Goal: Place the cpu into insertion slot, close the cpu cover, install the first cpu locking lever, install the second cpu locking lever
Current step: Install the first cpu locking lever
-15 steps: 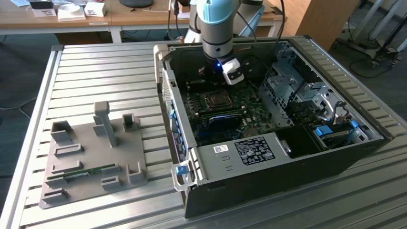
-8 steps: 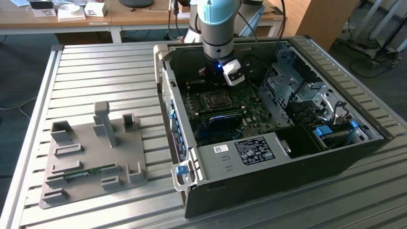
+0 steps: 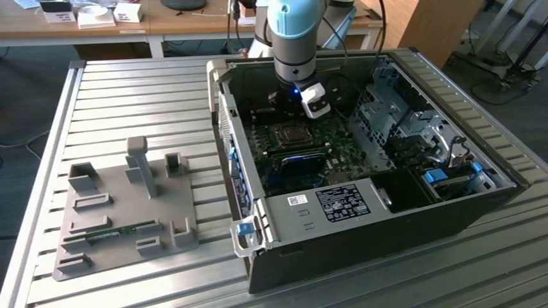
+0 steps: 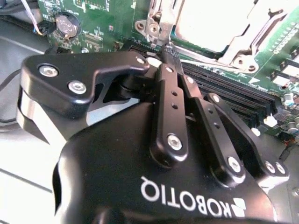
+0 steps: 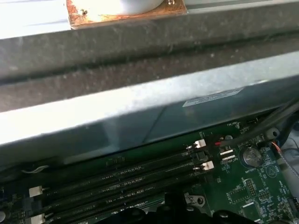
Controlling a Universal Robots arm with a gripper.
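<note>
You had before you a gripper [image 4: 169, 53] of smooth, glossy black with bright metal screws, a cpu [image 4: 210, 21] whose pale metal top looked matt, a cpu cover [image 4: 243, 46] of shiny silvery metal, a glossy green motherboard [image 4: 107, 18], and a ribbed, matt metal table [image 3: 137, 96].

Cpu [image 4: 210, 21]: pale silvery top, lying flat in the insertion slot [image 3: 288, 135] on the green board. Cpu cover [image 4: 156, 18]: silvery frame, apparently down around the chip. Thin locking lever [image 4: 254, 33] crosses one corner.
</note>
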